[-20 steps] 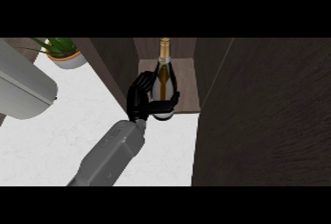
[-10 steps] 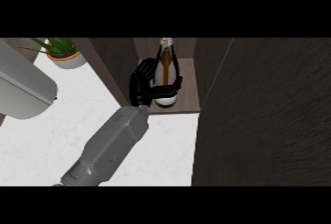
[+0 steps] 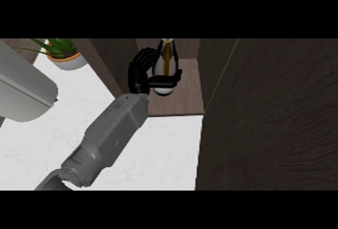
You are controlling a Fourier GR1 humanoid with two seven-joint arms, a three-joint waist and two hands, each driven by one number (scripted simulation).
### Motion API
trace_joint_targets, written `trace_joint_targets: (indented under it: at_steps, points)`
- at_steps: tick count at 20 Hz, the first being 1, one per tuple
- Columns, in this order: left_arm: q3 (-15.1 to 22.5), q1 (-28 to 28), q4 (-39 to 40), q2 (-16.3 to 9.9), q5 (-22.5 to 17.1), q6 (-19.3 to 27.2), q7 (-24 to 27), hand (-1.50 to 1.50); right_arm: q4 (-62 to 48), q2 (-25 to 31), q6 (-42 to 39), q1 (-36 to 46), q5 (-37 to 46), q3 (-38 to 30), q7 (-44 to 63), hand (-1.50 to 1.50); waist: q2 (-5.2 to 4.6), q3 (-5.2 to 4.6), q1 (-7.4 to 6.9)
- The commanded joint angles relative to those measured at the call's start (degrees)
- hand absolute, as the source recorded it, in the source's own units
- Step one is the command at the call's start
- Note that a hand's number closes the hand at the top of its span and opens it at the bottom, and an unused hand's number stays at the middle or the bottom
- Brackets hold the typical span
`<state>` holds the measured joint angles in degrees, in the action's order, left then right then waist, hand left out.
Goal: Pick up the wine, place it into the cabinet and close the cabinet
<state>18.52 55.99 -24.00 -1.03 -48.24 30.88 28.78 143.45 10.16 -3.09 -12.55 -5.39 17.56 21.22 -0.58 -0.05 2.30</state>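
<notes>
Cabinet door (image 3: pixel 271 116) open, filling the view's right side; cabinet shelf (image 3: pixel 188 96) visible between door and left wall. White counter (image 3: pixel 158 152) below. Grey forearm reaching up from lower edge into the opening. Left hand (image 3: pixel 140 74) curled round the wine (image 3: pixel 165 62), thumb across the bottle's lower body. Wine upright or slightly tilted, inside the cabinet, base over the shelf; can't tell whether touching. Right hand not in view. Potted plant (image 3: pixel 63 53) top left, well apart.

Step in hand, by judgement: set down, then release. Lower until base sits flat, keep bottle upright, open fingers sideways, back out clear of the door edge before swinging it shut.

Versus a second ago: hand and wine further into the cabinet, forearm more extended, grip unchanged.
</notes>
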Motion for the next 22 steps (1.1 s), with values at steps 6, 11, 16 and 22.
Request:
trace_joint_targets:
  at_steps: [6,11,16,22]
  points:
    - [0.67,10.62,10.29,-4.03,5.65,8.70,-2.04,-1.50,7.44,-0.65,0.23,-2.04,-4.42,-0.29,2.85,-1.50,0.05,0.08,0.75]
    - [1.02,9.12,15.21,-0.90,7.56,9.58,0.07,-1.50,8.97,0.22,-1.05,-1.57,-6.03,-1.62,3.50,-1.50,-0.21,0.05,0.94]
    - [-0.50,10.26,17.75,-3.14,7.45,8.92,0.21,-1.50,8.50,-0.13,-2.30,-3.75,-4.99,0.74,1.04,-1.50,-0.57,0.03,1.94]
    - [-0.42,9.08,19.59,-2.69,8.77,10.06,2.35,-1.50,8.22,-0.65,-1.73,-2.82,-3.13,1.80,2.34,-1.50,-0.69,-0.04,1.71]
